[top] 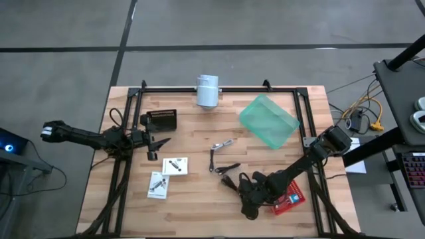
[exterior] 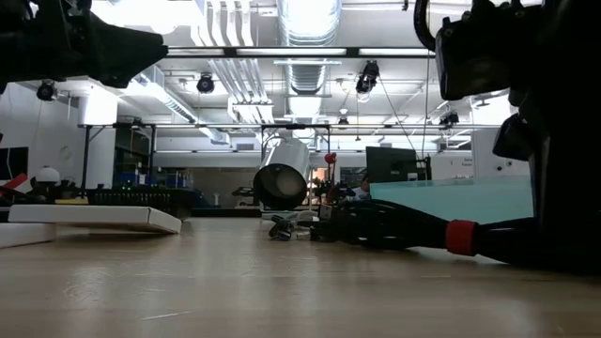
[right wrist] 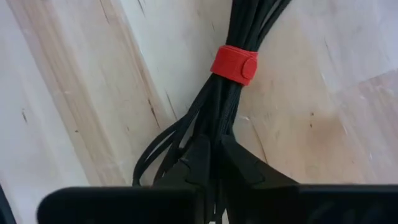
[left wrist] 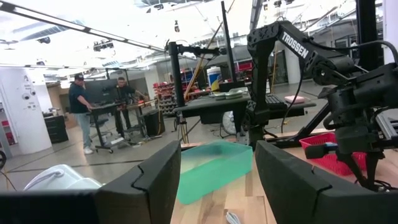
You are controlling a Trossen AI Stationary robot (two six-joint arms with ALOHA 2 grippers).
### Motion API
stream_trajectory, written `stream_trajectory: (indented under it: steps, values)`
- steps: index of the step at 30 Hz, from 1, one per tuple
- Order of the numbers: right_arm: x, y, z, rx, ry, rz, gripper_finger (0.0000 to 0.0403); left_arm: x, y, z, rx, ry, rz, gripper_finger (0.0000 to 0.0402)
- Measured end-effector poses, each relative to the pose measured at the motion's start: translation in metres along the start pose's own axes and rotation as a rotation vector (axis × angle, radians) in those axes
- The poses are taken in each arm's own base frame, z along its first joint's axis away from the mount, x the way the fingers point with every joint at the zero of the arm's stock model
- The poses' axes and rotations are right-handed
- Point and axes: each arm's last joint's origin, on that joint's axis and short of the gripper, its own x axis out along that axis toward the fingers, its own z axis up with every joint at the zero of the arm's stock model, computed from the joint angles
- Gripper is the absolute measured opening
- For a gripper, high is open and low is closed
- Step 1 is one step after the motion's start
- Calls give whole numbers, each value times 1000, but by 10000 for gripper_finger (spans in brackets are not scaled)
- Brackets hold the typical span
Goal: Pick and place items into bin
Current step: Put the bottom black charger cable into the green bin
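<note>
A bundle of thin black cords (right wrist: pixel 231 106), bound by a red strap (right wrist: pixel 235 63), lies on the wooden table near its near right part; it also shows in the low view (exterior: pixel 394 225). My right gripper (right wrist: pixel 214 152) is down on the bundle (top: pixel 251 192) and shut on it. My left gripper (top: pixel 156 147) is open and empty above the table's left part, its fingers apart in the left wrist view (left wrist: pixel 217 180). Two white packets (top: pixel 175 165) (top: pixel 157 184), a bundled grey-white cable (top: pixel 222 145) and loose black cords (top: pixel 224 169) lie flat on the table. The green bin (top: pixel 267 121) stands far right. My right gripper pinches the cord bundle between its two fingers (right wrist: pixel 199 163), at the strands a little way from the red strap (right wrist: pixel 214 134). The fingers come from above, slanting down. The bundle lies along the table top under them (exterior: pixel 488 242).
A white cylinder (top: pixel 207 91) stands at the far edge. A black slotted basket stands far left, and a red basket stands under my right arm. A black frame (top: pixel 219 87) runs round the table. People stand in the room beyond (left wrist: pixel 81 106).
</note>
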Motion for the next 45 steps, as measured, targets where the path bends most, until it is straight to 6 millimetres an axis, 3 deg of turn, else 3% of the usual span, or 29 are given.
stream_trajectory:
  steps: [10, 16, 21, 28, 34, 45]
  values:
    - [-20, 4, 7, -62, 22, -135, 11, 0, 0, 0, 1, 1, 0, 192]
    - [-50, 9, 16, -84, 7, -253, 11, 0, 0, 0, -1, -2, 0, 192]
    - [-77, 1, 19, -123, 2, -449, 11, 0, 0, 0, 0, -1, 0, 192]
    - [-112, -26, 21, -89, 22, -714, 11, 0, 0, 0, 0, 1, 0, 192]
    - [-127, -51, 32, -78, 4, -713, 11, 0, 0, -1, 3, 9, -2, 192]
    - [-152, -122, 40, 7, 28, -745, 11, 2, -2, -4, 10, 32, -8, 192]
